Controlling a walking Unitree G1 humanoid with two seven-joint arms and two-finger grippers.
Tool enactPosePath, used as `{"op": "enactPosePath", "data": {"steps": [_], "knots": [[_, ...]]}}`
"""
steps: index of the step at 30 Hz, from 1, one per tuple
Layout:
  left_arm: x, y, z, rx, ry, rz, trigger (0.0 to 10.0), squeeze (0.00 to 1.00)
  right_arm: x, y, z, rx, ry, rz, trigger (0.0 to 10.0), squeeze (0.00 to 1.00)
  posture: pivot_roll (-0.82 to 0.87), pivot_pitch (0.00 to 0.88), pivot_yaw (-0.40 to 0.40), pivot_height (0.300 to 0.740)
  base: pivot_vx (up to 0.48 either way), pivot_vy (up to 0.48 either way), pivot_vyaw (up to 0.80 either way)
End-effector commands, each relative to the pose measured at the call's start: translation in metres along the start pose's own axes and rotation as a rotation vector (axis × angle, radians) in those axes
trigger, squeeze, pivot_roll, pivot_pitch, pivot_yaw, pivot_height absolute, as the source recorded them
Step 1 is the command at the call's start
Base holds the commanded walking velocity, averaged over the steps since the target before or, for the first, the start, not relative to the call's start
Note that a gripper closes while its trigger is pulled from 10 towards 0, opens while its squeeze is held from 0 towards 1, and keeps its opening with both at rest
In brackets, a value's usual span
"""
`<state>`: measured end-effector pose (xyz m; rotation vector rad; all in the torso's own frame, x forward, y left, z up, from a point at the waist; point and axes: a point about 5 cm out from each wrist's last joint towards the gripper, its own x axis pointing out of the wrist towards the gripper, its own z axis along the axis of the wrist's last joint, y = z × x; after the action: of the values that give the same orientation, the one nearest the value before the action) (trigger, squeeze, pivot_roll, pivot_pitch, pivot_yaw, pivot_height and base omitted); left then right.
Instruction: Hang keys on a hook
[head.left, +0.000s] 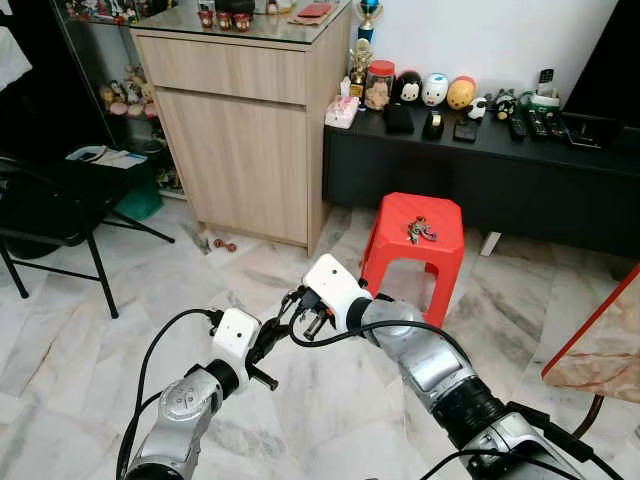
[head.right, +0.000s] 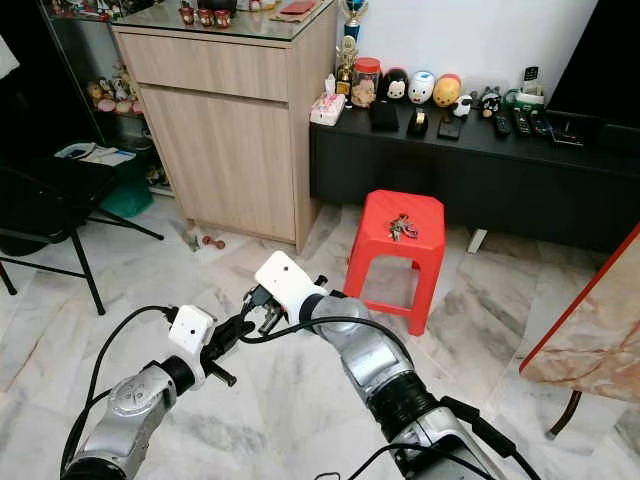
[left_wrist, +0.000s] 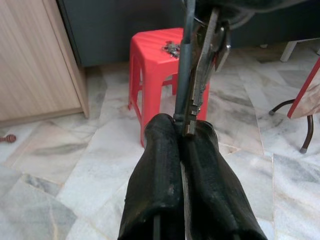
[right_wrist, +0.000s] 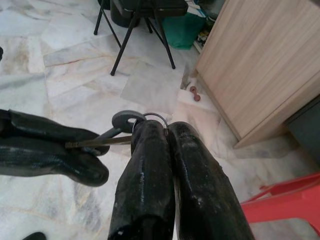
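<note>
Left claw (left_wrist: 182, 131) and right claw (right_wrist: 167, 131) both clamp keys (left_wrist: 202, 75); open floor (head.left: 60, 330) around.

Readable text: none can be made out in any view.
Cabinet top (head.left: 250, 35): items there are too small to read.
Dark low unit (head.left: 480, 170): jar and figurines bear no legible lettering.

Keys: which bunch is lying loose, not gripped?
The loose bunch, lying free on top of the red stool. The held keys are pinched between the left gripper and right gripper, nearer the robot.
</note>
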<state>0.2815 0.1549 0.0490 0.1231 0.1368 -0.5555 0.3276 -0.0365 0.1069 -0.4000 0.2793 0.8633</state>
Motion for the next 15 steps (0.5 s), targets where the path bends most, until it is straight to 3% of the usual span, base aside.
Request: {"op": "enactPosePath", "data": {"steps": [1,2,3,4,5,6,7,15], "knots": [[-0.001,0.003,0.003,0.018,-0.01,0.0,0.0,0.0,-0.004,-0.011,0.003,0.006,-0.014,-0.02,10.0,0.0,-0.06,0.0,-0.046,0.74,0.0,0.0,0.0],[-0.001,0.003,0.003,0.018,-0.01,0.0,0.0,0.0,-0.004,-0.011,0.003,0.009,-0.017,-0.017,10.0,0.36,-0.05,0.0,-0.046,0.74,0.0,0.0,0.0],[-0.001,0.003,0.003,0.018,-0.009,0.0,0.0,0.0,-0.004,-0.012,0.004,0.01,-0.018,-0.019,10.0,0.82,-0.05,0.0,-0.046,0.74,0.0,0.0,0.0],[-0.001,0.003,0.003,0.019,-0.009,0.0,0.0,0.0,-0.004,-0.012,0.004,0.01,-0.019,-0.019,10.0,0.82,-0.05,0.0,-0.046,0.74,0.0,0.0,0.0],[-0.001,0.003,0.003,0.019,-0.009,-0.001,0.0,0.0,-0.004,-0.012,0.004,0.006,-0.021,-0.016,10.0,0.9,-0.05,0.0,-0.045,0.74,0.0,0.0,0.0],[-0.001,0.003,0.003,0.019,-0.008,-0.002,0.0,0.0,-0.004,-0.012,0.005,0.004,-0.023,-0.014,10.0,0.82,-0.05,0.0,-0.045,0.74,0.0,0.0,0.0],[-0.001,0.003,0.003,0.02,-0.007,-0.003,0.0,0.0,-0.004,-0.012,0.005,0.002,-0.027,-0.013,10.0,0.0,-0.05,0.0,-0.045,0.74,0.0,0.0,0.0],[-0.005,0.004,-0.001,0.037,0.025,-0.006,0.0,0.0,-0.013,-0.029,0.003,-0.026,0.012,-0.069,10.0,0.0,-0.05,0.0,-0.042,0.74,0.0,0.0,0.0]]}}
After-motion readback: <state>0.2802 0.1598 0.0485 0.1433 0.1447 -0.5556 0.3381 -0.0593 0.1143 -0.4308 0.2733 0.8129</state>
